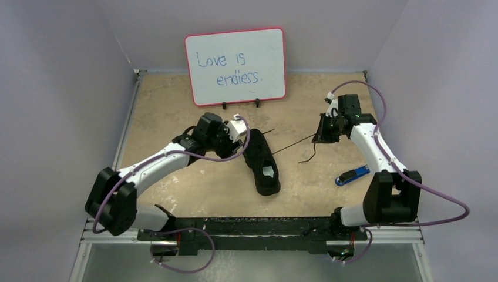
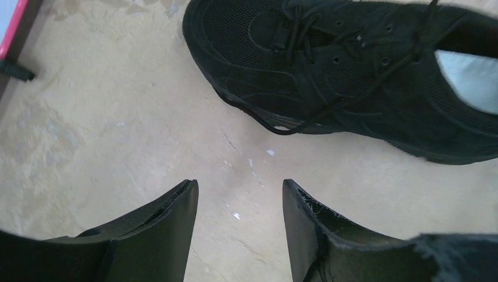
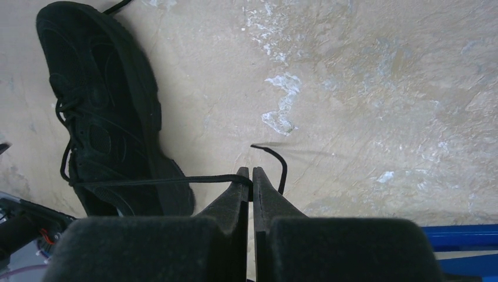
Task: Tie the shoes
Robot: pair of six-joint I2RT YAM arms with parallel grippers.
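One shoe (image 1: pixel 262 163) lies at the middle of the desk (image 1: pixel 176 111), toe toward the far edge, its lace (image 3: pixel 147 181) stretched rightward into the closed right pincer (image 3: pixel 251 178), while the nearer left pincer (image 2: pixel 239 187) gapes empty beside the toe.

Apparently a robotics lab test cell: plain lilac walls (image 1: pixel 53 88) box in a scuffed beige table (image 1: pixel 176 100). A left arm (image 1: pixel 158 164) and right arm (image 1: pixel 370 147) sit on a metal rail (image 1: pixel 252 232) at bottom, with a handwritten whiteboard (image 1: pixel 236 64) at top centre.
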